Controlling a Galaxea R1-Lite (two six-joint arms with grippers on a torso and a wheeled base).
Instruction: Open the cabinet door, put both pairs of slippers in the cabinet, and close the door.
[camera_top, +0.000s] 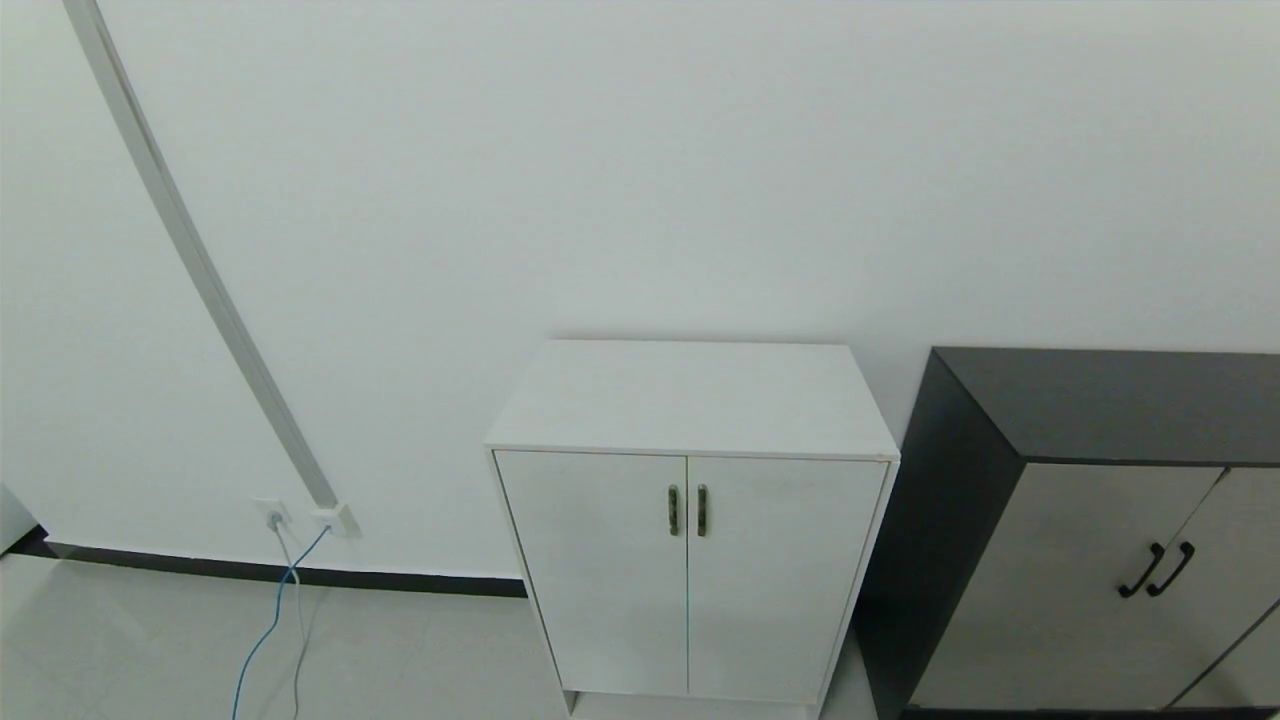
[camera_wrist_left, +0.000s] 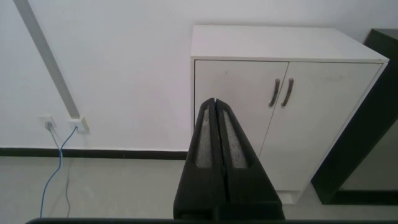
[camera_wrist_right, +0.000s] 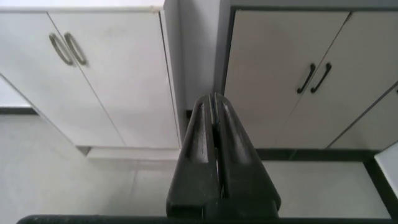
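The white two-door cabinet (camera_top: 690, 400) stands against the far wall (camera_top: 640, 150), just left of a dark cabinet (camera_top: 940, 520). Both its doors (camera_top: 600, 570) are shut, and its two bar handles (camera_top: 674, 510) sit side by side at the doors' meeting edge, long axes vertical. The left tool (camera_wrist_left: 216, 102) and right tool (camera_wrist_right: 215, 97) are both clenched on nothing, well short of the doors; the handles lie ahead between them, with the right tool judged somewhat nearer. No brand, label or writing is legible.
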